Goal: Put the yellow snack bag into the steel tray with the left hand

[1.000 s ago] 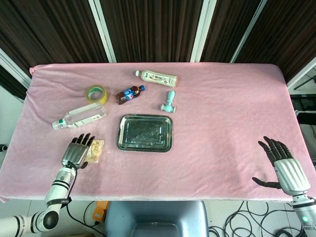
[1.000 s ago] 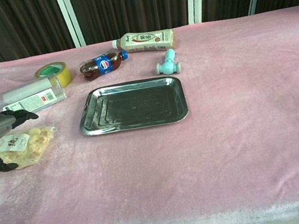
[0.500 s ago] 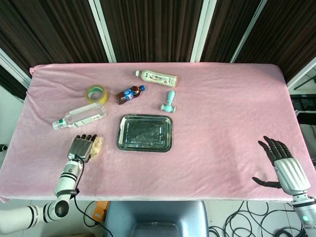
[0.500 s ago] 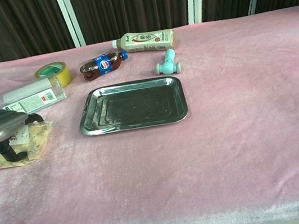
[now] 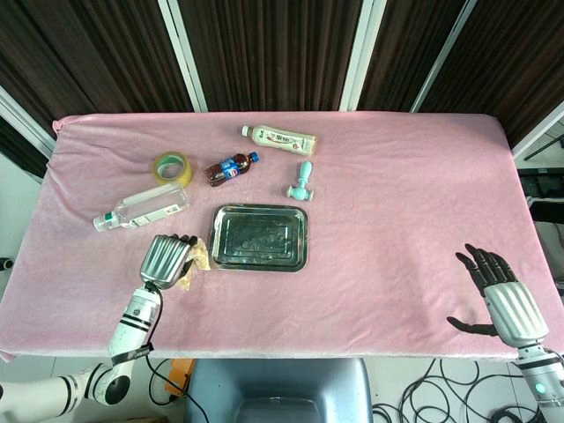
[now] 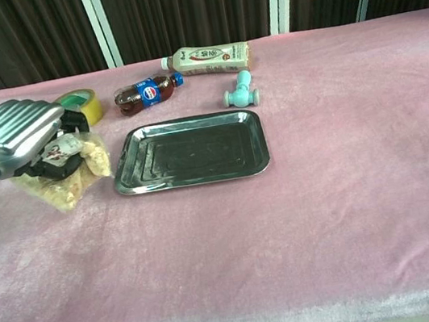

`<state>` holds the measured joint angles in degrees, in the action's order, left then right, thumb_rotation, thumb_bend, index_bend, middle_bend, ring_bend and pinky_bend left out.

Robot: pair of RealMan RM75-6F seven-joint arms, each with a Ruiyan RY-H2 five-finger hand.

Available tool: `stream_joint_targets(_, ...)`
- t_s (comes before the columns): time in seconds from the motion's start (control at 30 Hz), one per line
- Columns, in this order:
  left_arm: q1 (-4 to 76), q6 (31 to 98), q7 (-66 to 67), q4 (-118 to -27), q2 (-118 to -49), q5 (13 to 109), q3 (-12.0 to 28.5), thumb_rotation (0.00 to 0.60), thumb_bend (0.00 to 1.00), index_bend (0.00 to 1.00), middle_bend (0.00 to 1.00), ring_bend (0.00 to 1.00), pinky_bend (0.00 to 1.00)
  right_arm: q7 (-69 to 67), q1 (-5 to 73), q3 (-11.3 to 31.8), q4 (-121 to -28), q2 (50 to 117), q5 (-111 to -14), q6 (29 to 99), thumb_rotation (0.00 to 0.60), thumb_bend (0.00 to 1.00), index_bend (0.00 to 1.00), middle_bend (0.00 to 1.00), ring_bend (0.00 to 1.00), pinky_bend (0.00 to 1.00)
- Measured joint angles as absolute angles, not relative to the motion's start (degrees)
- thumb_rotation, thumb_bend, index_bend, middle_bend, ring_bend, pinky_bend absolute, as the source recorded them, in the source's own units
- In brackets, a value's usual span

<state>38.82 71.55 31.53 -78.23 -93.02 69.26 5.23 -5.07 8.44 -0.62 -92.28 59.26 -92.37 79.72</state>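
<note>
My left hand (image 5: 167, 261) (image 6: 19, 139) grips the yellow snack bag (image 6: 78, 173) (image 5: 199, 260) and holds it lifted off the cloth, just left of the steel tray (image 5: 258, 238) (image 6: 189, 151). The bag hangs below and to the right of the hand, its edge close to the tray's left rim. Nothing lies in the tray. My right hand (image 5: 502, 296) is open, fingers spread, at the near right edge of the table; the chest view does not show it.
On the pink cloth behind the tray lie a clear bottle (image 5: 142, 209), a tape roll (image 5: 172, 167) (image 6: 82, 106), a cola bottle (image 5: 232, 167) (image 6: 146, 92), a milk-tea bottle (image 5: 279, 138) (image 6: 208, 58) and a teal hammer-shaped toy (image 5: 302, 180) (image 6: 239, 92).
My left hand closed on the snack bag, lifted it and carried it right toward the tray. The right hand barely moved.
</note>
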Motion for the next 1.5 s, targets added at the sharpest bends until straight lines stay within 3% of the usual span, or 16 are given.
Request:
stream_joint_targets(0.17, 40.5, 71.3, 33.3, -78.8, -94.6, 68.8, 7.6, 0.6, 0.56, 0.55, 0.73, 0.72, 0.77, -4.5, 8.7, -0.8, -92.4, 59.4, -92.3, 78.8, 0.6, 0.11, 0.0, 0.0, 0.0, 0.2)
stream_joint_targets(0.33, 45.6, 70.2, 38.8, -76.3, -101.9, 64.7, 14.3, 0.6, 0.54, 0.51, 0.62, 0.66, 0.77, -4.3, 9.7, -1.4, -92.6, 58.9, -92.3, 76.3, 0.6, 0.11, 0.0, 0.0, 0.0, 0.2)
stream_joint_targets(0.4, 47.9, 70.1, 40.6, -73.5, -106.2, 63.1, 16.7, 0.6, 0.52, 0.45, 0.52, 0.57, 0.77, -4.7, 10.0, -1.5, -92.8, 58.5, -92.2, 75.7, 0.6, 0.11, 0.0, 0.0, 0.0, 0.2)
stream_joint_targets(0.47, 49.6, 70.0, 41.8, -70.8, -109.4, 61.8, 18.3, 0.6, 0.5, 0.31, 0.37, 0.39, 0.75, -5.3, 10.2, -1.5, -92.9, 58.1, -92.1, 75.4, 0.6, 0.11, 0.0, 0.0, 0.0, 0.2)
stream_joint_targets(0.53, 51.2, 69.9, 43.1, -68.1, -112.1, 60.6, 19.5, 0.6, 0.47, 0.14, 0.19, 0.23, 0.6, -6.1, 10.3, -1.5, -93.0, 57.8, -92.0, 75.4, 0.6, 0.11, 0.0, 0.0, 0.0, 0.2)
stream_joint_targets(0.57, 51.6, 69.7, 43.5, -67.2, -112.8, 60.1, 19.7, 0.6, 0.44, 0.06, 0.1, 0.14, 0.48, -6.4, 10.3, -1.5, -93.0, 57.6, -92.0, 75.4, 0.6, 0.11, 0.0, 0.0, 0.0, 0.2)
stream_joint_targets(0.63, 52.0, 68.8, 44.4, -66.5, -113.5, 58.7, 19.9, 0.6, 0.39, 0.0, 0.01, 0.02, 0.32, -7.1, 10.4, -1.5, -93.0, 57.4, -92.0, 75.4, 0.6, 0.11, 0.0, 0.0, 0.0, 0.2)
stream_joint_targets(0.77, 52.1, 67.5, 46.9, -66.6, -113.6, 56.6, 19.8, 0.6, 0.28, 0.0, 0.0, 0.0, 0.21, -7.6, 10.4, -1.6, -92.9, 57.2, -92.3, 75.6, 0.6, 0.11, 0.0, 0.0, 0.0, 0.2)
stream_joint_targets(1.07, 50.9, 69.1, 59.5, -70.1, -109.2, 55.8, 15.9, 0.6, 0.28, 0.0, 0.0, 0.0, 0.2, -7.3, 10.5, -1.7, -92.9, 57.3, -92.4, 75.6, 0.6, 0.11, 0.0, 0.0, 0.0, 0.2)
stream_joint_targets(1.27, 46.3, 73.0, 63.9, -80.7, -100.5, 56.0, 12.0, 0.6, 0.31, 0.05, 0.01, 0.03, 0.23, -6.4, 10.4, -1.9, -92.9, 57.5, -92.4, 75.5, 0.6, 0.11, 0.0, 0.0, 0.0, 0.2)
stream_joint_targets(1.5, 36.1, 78.0, 51.6, -94.3, -83.9, 61.4, 4.5, 0.6, 0.32, 0.02, 0.02, 0.03, 0.24, -5.1, 10.1, -1.8, -93.1, 58.1, -92.0, 76.1, 0.6, 0.11, 0.0, 0.0, 0.0, 0.2)
